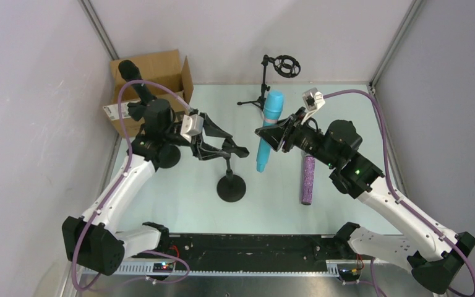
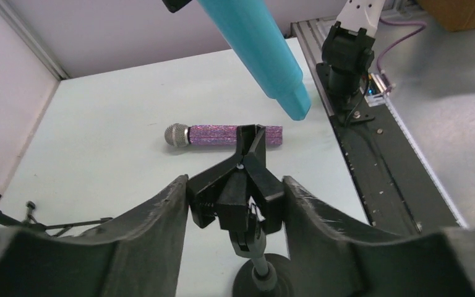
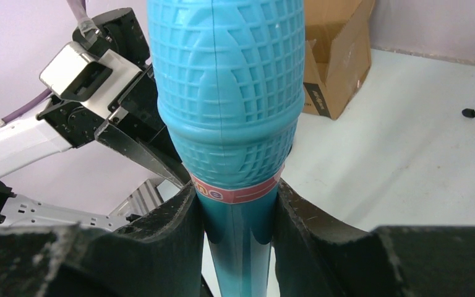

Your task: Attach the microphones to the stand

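A pale mint-green tabletop [image 1: 179, 185] carries a glittery purple stick microphone with a silver mesh head [image 1: 308, 179], lying flat towards the right. A black stand on a round base [image 1: 231, 187] rises mid-table. A black tripod stand [image 1: 261, 93] sits at the far edge, and a brown cardboard box [image 1: 154, 71] at the far left corner.

Light was bright and even, with faint shadows on the table [image 1: 179, 179]; the left pincer's [image 2: 236, 185] near fingers [image 2: 148, 241] looked soft, everything beyond them sharp.

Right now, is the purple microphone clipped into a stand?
No, the purple microphone lies flat on the table, in no clip.
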